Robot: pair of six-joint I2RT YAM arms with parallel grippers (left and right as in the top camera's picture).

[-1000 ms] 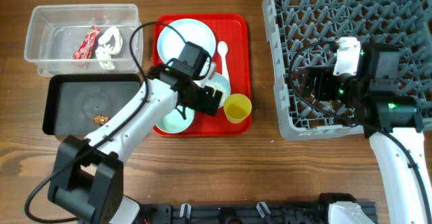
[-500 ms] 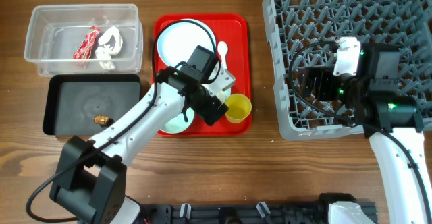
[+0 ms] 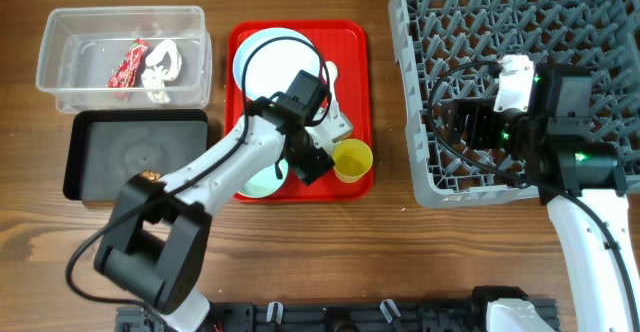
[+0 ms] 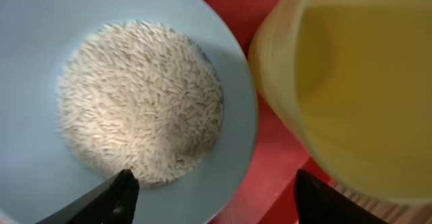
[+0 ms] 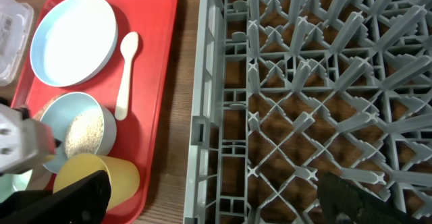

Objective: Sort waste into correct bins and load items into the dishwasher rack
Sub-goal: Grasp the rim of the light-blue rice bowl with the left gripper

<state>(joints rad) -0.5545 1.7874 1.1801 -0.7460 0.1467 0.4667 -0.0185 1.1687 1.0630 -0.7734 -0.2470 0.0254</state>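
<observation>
My left gripper (image 3: 318, 150) is open and hangs low over the red tray (image 3: 350, 42). In the left wrist view its fingertips (image 4: 216, 198) straddle the rim of a pale blue bowl of rice (image 4: 135, 102), with a yellow cup (image 4: 358, 89) just to the right. The cup (image 3: 352, 159) stands upright and empty. A white plate (image 3: 270, 60) and a white spoon (image 3: 330, 80) lie at the tray's back. My right gripper (image 3: 462, 127) is open and empty above the grey dishwasher rack (image 3: 520, 32). The right wrist view shows the bowl (image 5: 84, 129), cup (image 5: 98, 177) and spoon (image 5: 126, 75).
A clear bin (image 3: 60, 32) at the back left holds red and white wrappers (image 3: 145, 64). A black bin (image 3: 120, 147) in front of it holds a small brown scrap (image 3: 150, 176). A pale green dish (image 3: 258, 180) sits on the tray under my left arm.
My left gripper has moved slightly right over the tray, to over the rice bowl beside the yellow cup. The right arm has not moved.
</observation>
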